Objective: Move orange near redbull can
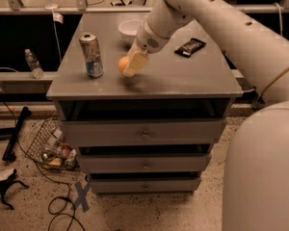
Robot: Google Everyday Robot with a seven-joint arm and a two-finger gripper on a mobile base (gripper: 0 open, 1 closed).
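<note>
The gripper hangs just above the grey bench, left of its middle, its jaws clamped on the orange. The orange is off the surface, near the upright redbull can to its left and not touching it; a white bowl sits behind, a dark packet to the right

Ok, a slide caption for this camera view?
Gripper holds the orange over the grey cabinet top, beside the redbull can; white bowl and dark packet behind.
</note>
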